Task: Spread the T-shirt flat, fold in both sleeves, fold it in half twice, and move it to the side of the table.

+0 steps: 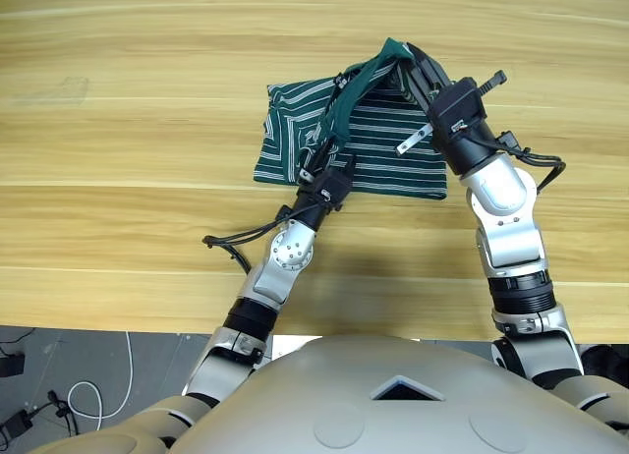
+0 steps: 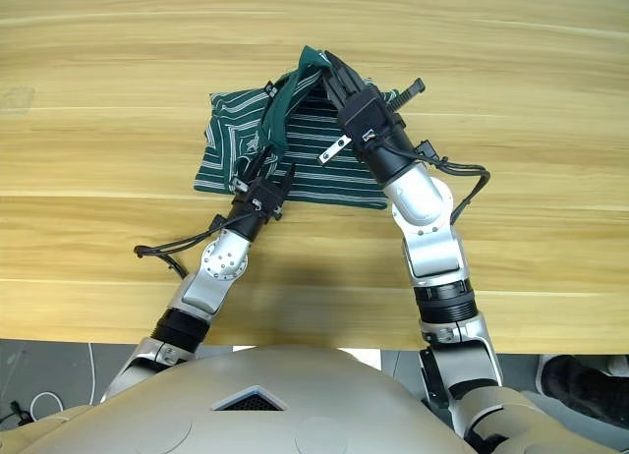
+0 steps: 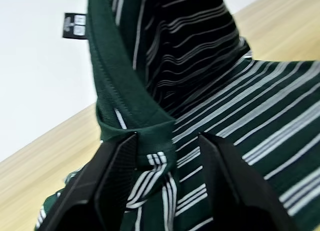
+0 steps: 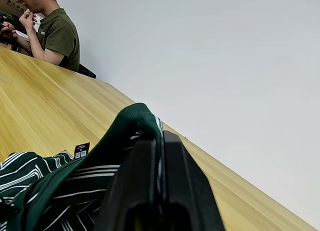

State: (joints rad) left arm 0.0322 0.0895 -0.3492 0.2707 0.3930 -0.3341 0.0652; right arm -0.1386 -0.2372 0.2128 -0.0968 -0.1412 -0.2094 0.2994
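Sitting folded mid-bench (image 1: 118,228), just past both arms: T-shirt (image 1: 388,164), well clear of the near bench edge, bare wood open left, right and beyond. Right hand (image 4: 159,143) clenched on collar (image 1: 362,79), raised above the striped body. Left hand (image 3: 167,146) at shirt's near edge, fingers (image 3: 117,161) parted, collar band between them, touching one finger, not squeezed.

My right tool (image 4: 159,141), upper centre in the head views, is clamped on the T-shirt (image 1: 393,164). My left tool (image 3: 167,143), just lower left of it, has its fingers spread. Both forearms angle inward.
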